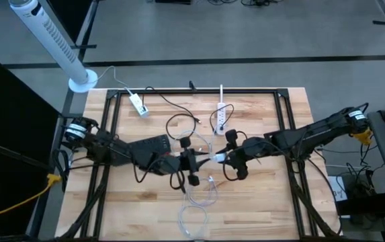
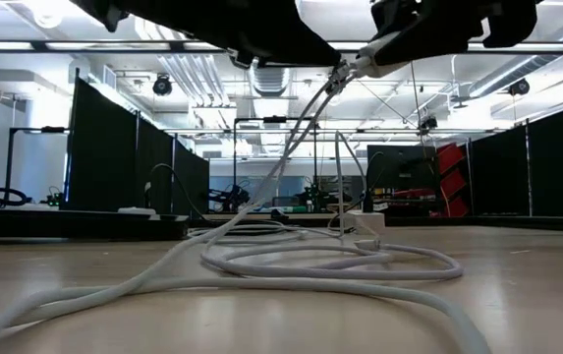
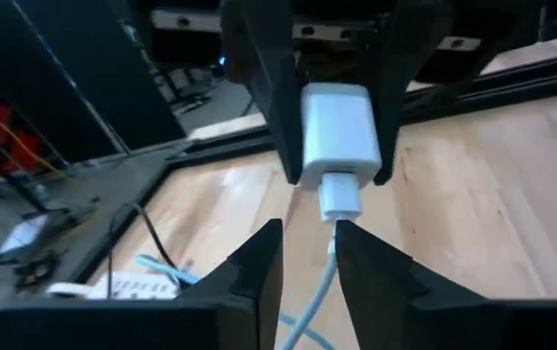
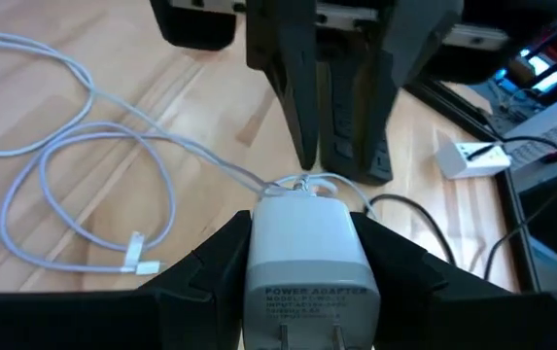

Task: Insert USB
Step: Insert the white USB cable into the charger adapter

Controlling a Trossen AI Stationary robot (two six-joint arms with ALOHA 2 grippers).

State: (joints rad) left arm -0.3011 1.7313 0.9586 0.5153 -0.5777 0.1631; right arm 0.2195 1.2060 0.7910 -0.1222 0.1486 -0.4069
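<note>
**Adapter and USB plug mated mid-air between the two grippers**

Adapter [image 4: 309, 261]: white power adapter, clamped between the right gripper [image 1: 220, 157] fingers, prongs pointing back toward the wrist camera, label text facing up. Held above the table centre, clear of the wood.

Left wrist view shows the same block from the other side: the white USB plug [image 3: 338, 195] sits in the adapter's port, seated or close to it; can't tell how deep. The white cable [image 3: 315, 292] runs from the plug back between the left fingers.

Left gripper [image 1: 191, 160] faces the right one head-on, tips just short of the adapter. Its fingers [image 3: 255, 273] stand at a narrow gap either side of the cable just behind the plug. Can't tell whether they pinch the cable or only bracket it.

Cable drops from the plug to the table [image 1: 266, 202] and lies in loose loops [image 1: 197, 205] near the front edge. Low view shows it rising from the coils up to the grippers.

Also on the table: white power strip [image 1: 222, 117] near the back edge, small white block [image 1: 138, 105] with a lead at back left, black keypad-like device [image 1: 153, 144] under the left arm.
</note>
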